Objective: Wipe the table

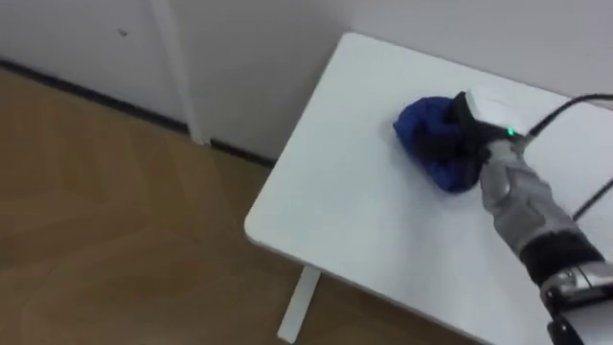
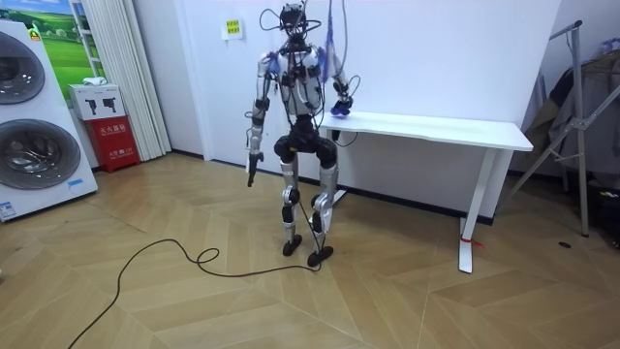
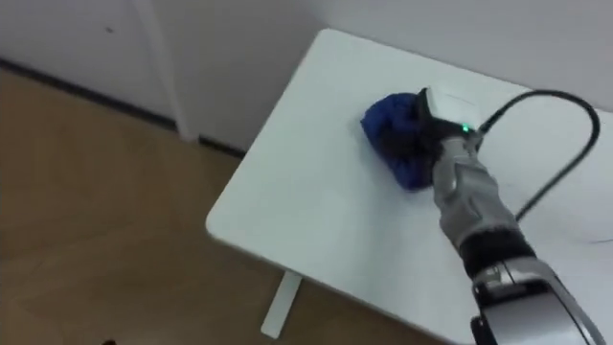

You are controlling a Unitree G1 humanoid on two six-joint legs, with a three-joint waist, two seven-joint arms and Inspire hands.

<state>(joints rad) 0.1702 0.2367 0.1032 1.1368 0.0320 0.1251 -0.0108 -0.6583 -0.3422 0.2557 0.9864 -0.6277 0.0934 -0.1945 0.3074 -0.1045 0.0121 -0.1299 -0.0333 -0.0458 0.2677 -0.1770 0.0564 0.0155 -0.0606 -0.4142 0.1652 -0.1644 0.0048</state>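
The robot's left hand [image 2: 250, 173] hangs at its side, off the end of the white table [image 1: 354, 225]; I can't tell how its fingers are. The robot stands at that table end. A blue cloth [image 1: 428, 125] is bunched on the table near its far corner. The right hand [image 1: 465, 134] is on top, fingers seemingly clenched into it.

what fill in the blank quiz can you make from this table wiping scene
The right hand holds a ___ cloth.
The cloth lies near a corner of the ___ table.
Two ___ machines stand at the room view's left.
Missing words: blue; white; washing.
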